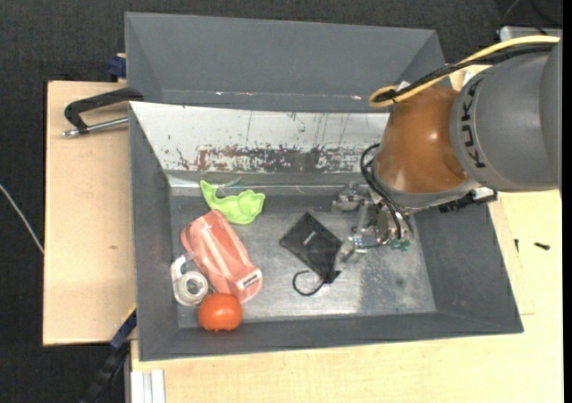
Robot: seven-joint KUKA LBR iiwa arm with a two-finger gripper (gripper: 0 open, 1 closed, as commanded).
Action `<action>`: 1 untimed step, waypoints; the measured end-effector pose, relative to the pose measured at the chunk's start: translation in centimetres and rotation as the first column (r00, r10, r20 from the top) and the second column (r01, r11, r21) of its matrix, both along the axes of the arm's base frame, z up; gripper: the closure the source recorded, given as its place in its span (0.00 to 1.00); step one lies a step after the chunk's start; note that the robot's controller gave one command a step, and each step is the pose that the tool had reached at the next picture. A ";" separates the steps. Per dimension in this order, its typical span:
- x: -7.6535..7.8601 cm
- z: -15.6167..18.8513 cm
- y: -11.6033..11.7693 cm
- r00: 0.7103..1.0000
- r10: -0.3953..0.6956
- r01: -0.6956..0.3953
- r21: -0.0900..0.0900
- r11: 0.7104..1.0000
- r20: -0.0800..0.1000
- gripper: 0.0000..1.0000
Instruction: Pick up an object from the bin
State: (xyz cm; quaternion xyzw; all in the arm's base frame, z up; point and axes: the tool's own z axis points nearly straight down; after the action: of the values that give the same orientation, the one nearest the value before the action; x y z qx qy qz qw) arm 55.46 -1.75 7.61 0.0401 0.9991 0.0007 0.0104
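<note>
Lying near the middle of the bin floor, a flat black pouch (308, 240) sits tilted like a diamond, with a thin black cord (308, 284) looping out of its lower corner. The gripper (357, 244) is down just beside the pouch's right edge; whether it touches the pouch cannot be told, nor whether it is open or closed, since its tip is a tangle of small metal parts from this angle. Above it the wrist carries an orange cover (418, 146), and the grey arm (518, 120) comes in from the right.

To the left of the pouch, apart from it, lies a pink packet (217, 254). A white roll (189, 286) and a red-orange ball (219, 313) rest against the packet's lower end. A green plastic piece (234, 203) lies by the back wall of the bin (393, 289).
</note>
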 end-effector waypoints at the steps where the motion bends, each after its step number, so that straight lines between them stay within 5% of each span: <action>1: -0.1 0.8 9.3 0.988 0.153 -0.153 0.001 0.988 -0.015 1.00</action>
State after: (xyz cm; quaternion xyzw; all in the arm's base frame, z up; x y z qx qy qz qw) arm 55.40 7.52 8.45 -0.0365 0.9993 0.0010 0.0031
